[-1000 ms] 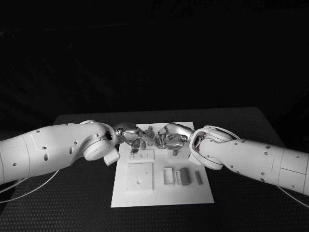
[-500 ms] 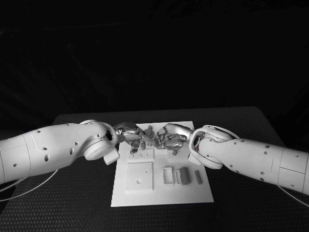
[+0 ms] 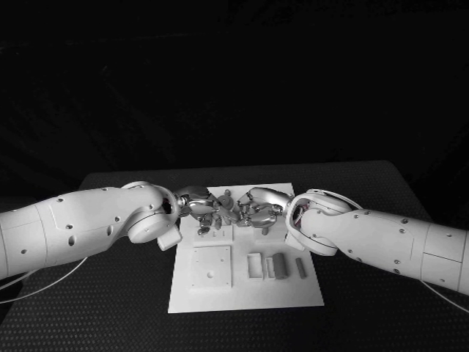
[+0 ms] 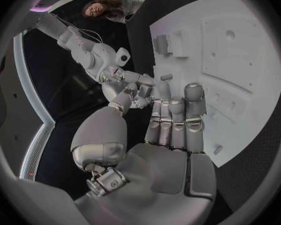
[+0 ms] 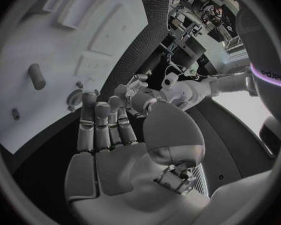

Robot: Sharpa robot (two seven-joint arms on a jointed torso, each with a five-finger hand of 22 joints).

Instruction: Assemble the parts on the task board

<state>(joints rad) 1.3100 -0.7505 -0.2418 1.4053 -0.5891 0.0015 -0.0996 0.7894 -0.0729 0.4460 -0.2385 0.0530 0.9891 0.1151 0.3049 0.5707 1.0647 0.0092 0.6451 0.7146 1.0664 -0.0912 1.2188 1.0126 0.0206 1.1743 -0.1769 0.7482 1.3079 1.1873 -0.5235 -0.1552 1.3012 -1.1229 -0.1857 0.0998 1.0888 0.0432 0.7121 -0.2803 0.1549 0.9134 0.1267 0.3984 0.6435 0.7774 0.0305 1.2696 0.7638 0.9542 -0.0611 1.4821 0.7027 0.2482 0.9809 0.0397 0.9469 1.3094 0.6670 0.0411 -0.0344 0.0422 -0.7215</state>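
worktop (image 3: 372,191): 1 black | task board (image 3: 245,293): 1 white, centre of worktop | loose parts (image 3: 277,266): 2 grey bars and 2 open white boxes on board's near half | left robot hand (image 3: 201,208) and right robot hand (image 3: 258,207): fingertips meeting over board's far end, grasp cannot tell

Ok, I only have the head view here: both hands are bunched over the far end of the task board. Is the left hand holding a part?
Observer: No. The left wrist view shows the left hand with its fingers partly curled and nothing in them.
Operator: And the right one?
Observer: Same. In the right wrist view the right hand has bent fingers and a bare palm.
Operator: Any loose part near it?
Observer: Yes, a small peg lies flat on the task board, apart from its fingertips.
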